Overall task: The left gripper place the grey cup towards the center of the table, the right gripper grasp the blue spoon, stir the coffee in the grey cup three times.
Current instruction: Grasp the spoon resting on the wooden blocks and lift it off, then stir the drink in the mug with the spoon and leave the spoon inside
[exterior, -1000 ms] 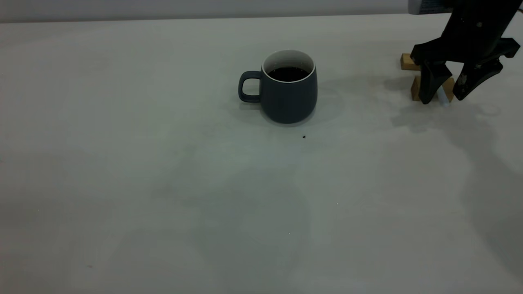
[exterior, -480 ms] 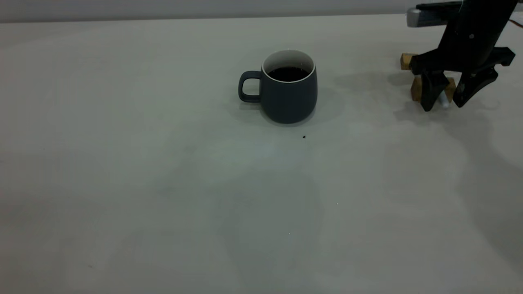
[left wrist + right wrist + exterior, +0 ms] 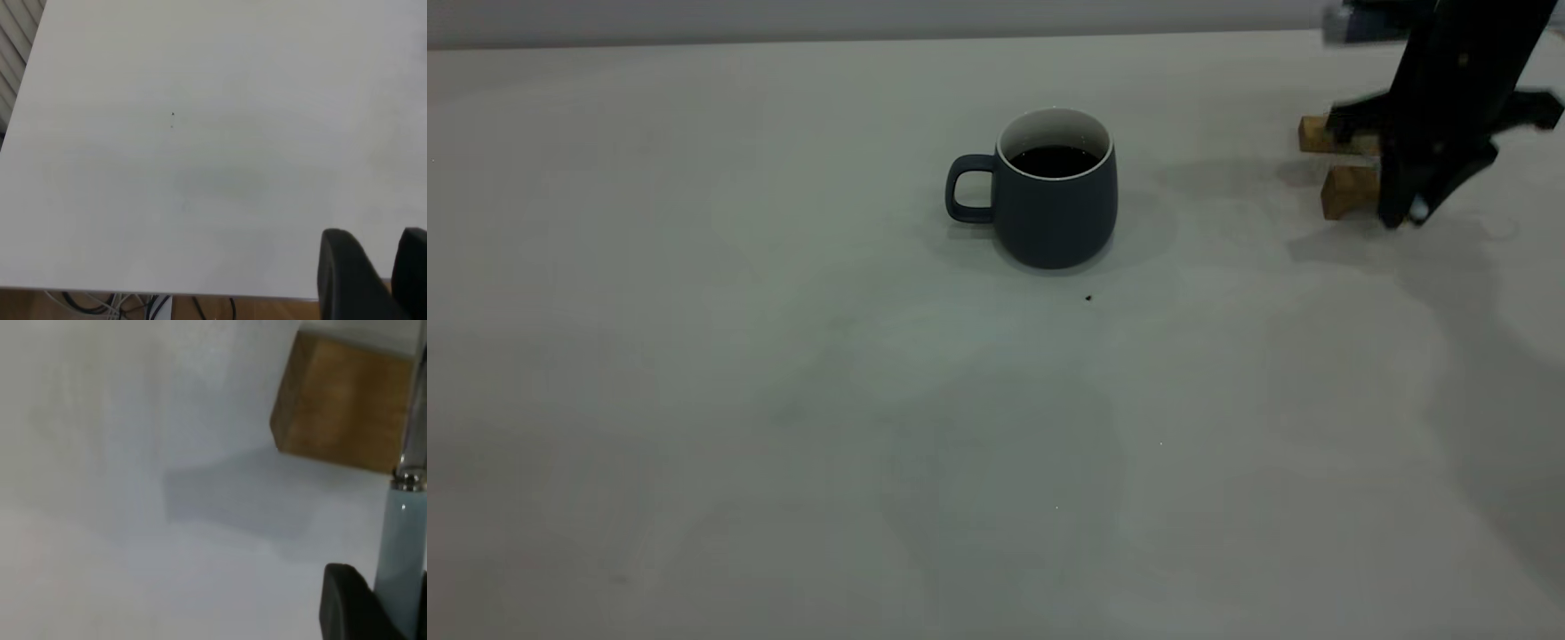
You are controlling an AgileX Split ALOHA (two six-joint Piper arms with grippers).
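Table [image 3: 783, 400], right gripper [image 3: 1409, 213] clamping blue spoon [image 3: 402, 547]

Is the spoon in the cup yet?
No. The grey cup holds only the coffee; the blue spoon is by the wooden block at the right gripper.

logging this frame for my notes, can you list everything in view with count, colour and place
grey cup: one, dark slate grey with white inside, upright near the table's middle, handle toward the exterior view's left
coffee: one pool, black-brown, inside the cup
blue spoon: one, pale blue handle with metal neck, held in the right gripper by the blocks at the far right
wooden blocks: two, tan, far right of the table, one behind the other
speck: one, dark, just in front of the cup
table: one, pale grey-white, under it all
left pincer: one, black, by the table's edge
right pincer: one, black, shut on the spoon's handle
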